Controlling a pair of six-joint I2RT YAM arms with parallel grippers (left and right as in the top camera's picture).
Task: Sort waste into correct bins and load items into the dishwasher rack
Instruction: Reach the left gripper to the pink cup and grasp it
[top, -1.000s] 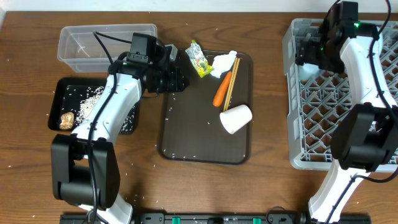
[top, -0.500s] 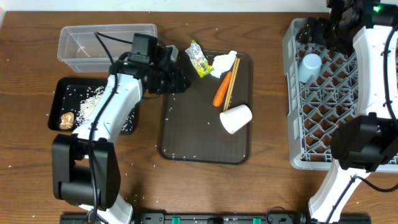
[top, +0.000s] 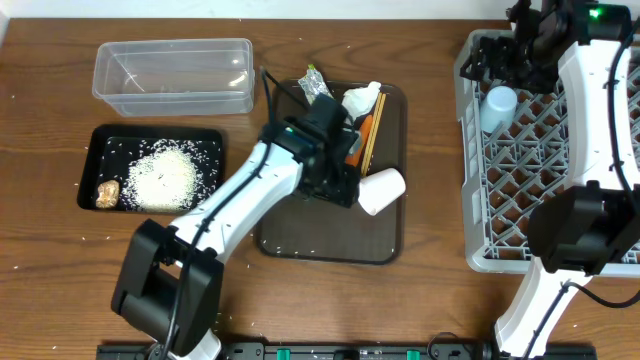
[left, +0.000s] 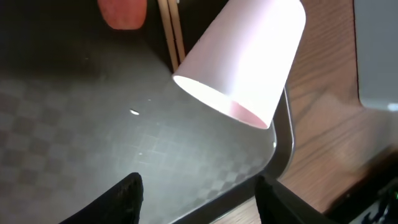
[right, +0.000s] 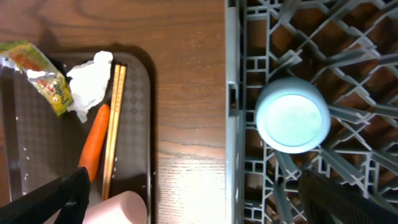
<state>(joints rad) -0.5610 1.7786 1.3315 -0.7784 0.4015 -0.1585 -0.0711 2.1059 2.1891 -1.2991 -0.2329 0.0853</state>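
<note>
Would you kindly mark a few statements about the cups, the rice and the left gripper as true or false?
1. The pale pink cup lies on its side on the brown serving tray. True.
2. The small light blue cup sits in the clear tub. False: it stands upside down in the grey rack.
3. The white rice is heaped in the black tray. True.
4. The left gripper is clamped on the carrot. False: its jaws are open and empty, facing the pale pink cup.
</note>
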